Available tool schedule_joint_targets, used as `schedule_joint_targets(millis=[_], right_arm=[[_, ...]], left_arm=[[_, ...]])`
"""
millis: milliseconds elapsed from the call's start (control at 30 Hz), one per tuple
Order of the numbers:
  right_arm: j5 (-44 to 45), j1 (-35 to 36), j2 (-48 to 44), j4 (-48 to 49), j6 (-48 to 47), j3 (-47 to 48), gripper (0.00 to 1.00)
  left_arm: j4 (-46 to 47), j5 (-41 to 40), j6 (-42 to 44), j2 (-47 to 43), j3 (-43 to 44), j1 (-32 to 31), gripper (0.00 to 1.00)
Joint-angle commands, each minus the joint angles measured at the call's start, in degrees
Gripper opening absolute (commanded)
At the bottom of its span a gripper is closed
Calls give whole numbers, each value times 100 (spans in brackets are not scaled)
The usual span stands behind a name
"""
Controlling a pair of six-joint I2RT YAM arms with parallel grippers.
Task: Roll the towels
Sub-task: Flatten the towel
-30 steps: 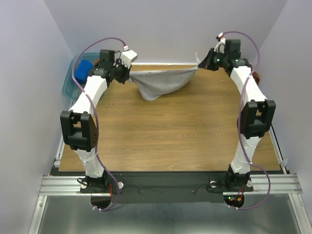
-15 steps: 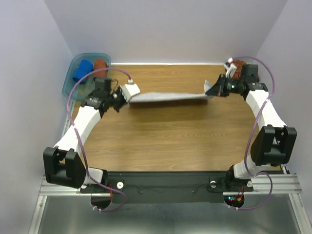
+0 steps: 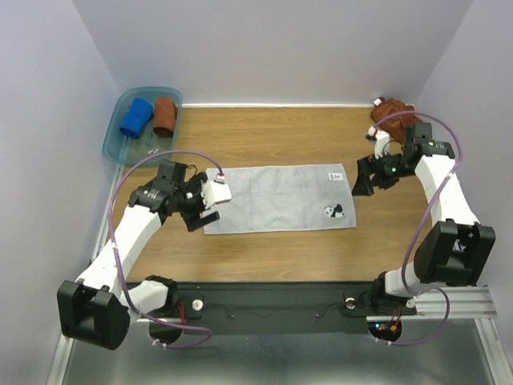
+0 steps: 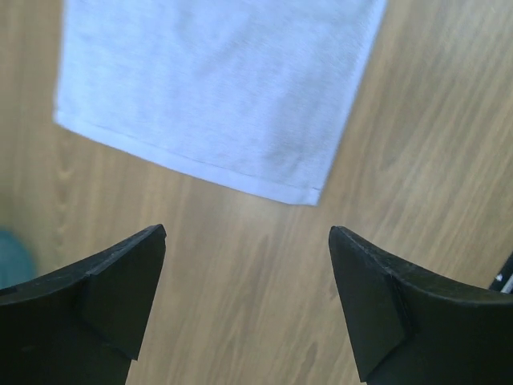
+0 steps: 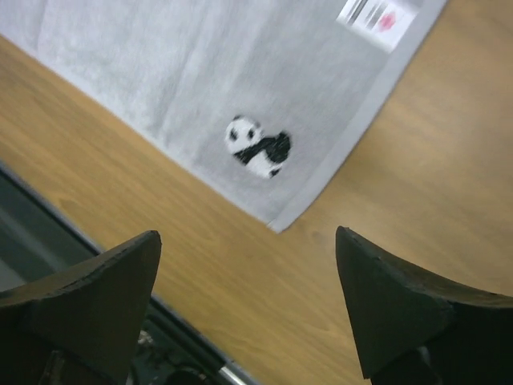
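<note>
The light grey towel (image 3: 278, 198) lies spread flat on the table, with a panda print near its right end. Its near left corner shows in the left wrist view (image 4: 216, 88); its panda corner shows in the right wrist view (image 5: 248, 96). My left gripper (image 3: 205, 210) is open and empty, just off the towel's left edge (image 4: 247, 237). My right gripper (image 3: 362, 183) is open and empty, just off the towel's right edge (image 5: 248, 241). A rust-brown towel (image 3: 392, 110) lies crumpled at the far right corner behind the right arm.
A translucent blue tub (image 3: 119, 112) at the far left holds a blue roll (image 3: 135, 117) and a rust-brown roll (image 3: 164, 117). The table's front rail (image 5: 96, 265) shows in the right wrist view. Walls close in on three sides.
The grey towel, held stretched in the air between both grippers, has been drawn toward the near side, laid flat and let go. Both grippers have opened and moved off its ends.
</note>
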Motion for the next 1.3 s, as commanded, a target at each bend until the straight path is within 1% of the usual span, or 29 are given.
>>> schedule_joint_targets(millis=[0,33,67,133,167,200,233,267,300,333,367,433,467,500,667,767,867,967,1000,1267], right_arm=[[234,-28,224,328,-56,644,92],[330,-28,600,555,180,898,89],[375,-28,786,670,269,1066,87],[506,-19,1391,917,523,1565,77],[542,-28,1621,996,603,1751,77],[559,-28,1815,1032,656,1927,72],[681,-19,2217,1136,857,2312,69],[700,7,2412,1155,911,2507,65],[796,25,2588,1190,964,2709,63],[858,77,2781,1216,1025,2859,59],[902,113,3088,1234,1078,3139,59],[1051,235,3362,1321,1166,3343,57],[1069,271,3598,1331,1236,3527,57],[1078,323,3670,1339,1272,3572,57],[1324,596,4092,1673,1491,3722,56],[1543,745,4383,1709,1536,3871,52],[1693,851,4532,1788,1492,3863,51],[1825,851,4646,1840,1422,3828,51],[1860,964,4655,1832,1404,3828,47],[2141,1009,4585,1884,1202,3388,45]], left_arm=[[428,104,-646,335,565,212,94],[559,104,-849,537,696,308,92],[674,122,-1025,757,828,353,88],[701,472,-1228,1660,1608,580,82],[701,552,-1342,1847,1611,642,81],[858,648,-1500,2005,1951,695,81],[894,684,-1632,2172,2119,739,80],[1130,632,-1825,2505,2391,783,74],[1228,318,-2018,2682,2524,801,72],[1220,263,-2090,2867,2673,810,70],[1168,175,-2090,3069,2823,819,67],[1097,-27,-2134,3552,3175,819,66],[1027,-158,-2169,3841,3385,819,63],[1000,-168,-2204,3957,3465,828,62],[1044,-177,-2284,4309,3615,854,60],[1105,-230,-2345,4450,3624,863,60],[1088,-274,-2328,4547,3642,854,59],[1018,-274,-2284,4617,3668,863,59],[1018,-265,-2284,4635,3668,863,59],[1071,-388,-2266,4670,3624,872,59]])
